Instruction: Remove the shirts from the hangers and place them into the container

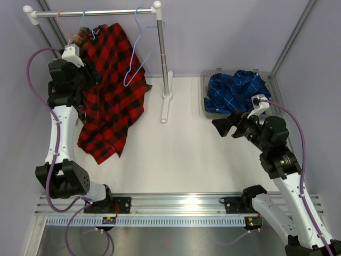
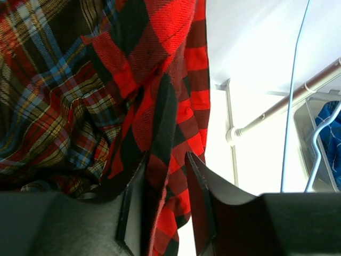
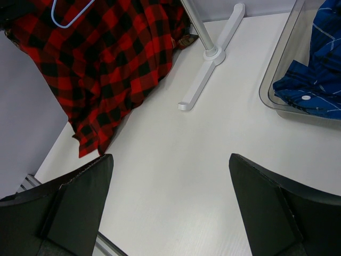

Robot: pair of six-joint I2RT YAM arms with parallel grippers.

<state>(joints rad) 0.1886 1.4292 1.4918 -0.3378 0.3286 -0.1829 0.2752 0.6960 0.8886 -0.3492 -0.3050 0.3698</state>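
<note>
Surface: a plain white counter [image 1: 202, 154], matte. A ribbed aluminium rail [image 1: 181, 205] carrying both arm bases runs along its 6 o'clock edge. Pale lilac-grey walls [image 1: 224, 32] enclose it at 9, 12 and 3 o'clock.

A garment rack of white-and-steel poles [image 1: 162, 58] stands at 11 o'clock, its white foot [image 1: 166, 109] resting on the counter towards centre.

Shirts: the red-and-black buffalo-check shirt [image 1: 112, 90] hangs from the rack's 9 o'clock end, its tail draped down onto the counter. The brown-olive plaid shirt [image 2: 48, 96] with red and blue stripes sits bunched directly against it on the 9 o'clock side. A thin light blue wire hanger [image 1: 133, 53] hangs bare at the rack's 3 o'clock end. The blue shirt with white lines [image 1: 234, 90] lies crumpled in the shallow clear grey-tinted plastic container [image 1: 203, 96] at 2 o'clock.

Left pincer [image 2: 166, 157]: narrowed on a fold of the red-and-black shirt, fabric filling the gap between both fingers.

Right pincer [image 3: 170, 160]: spread wide, holding nothing. It hangs above bare counter just at the container's 7 o'clock corner.
</note>
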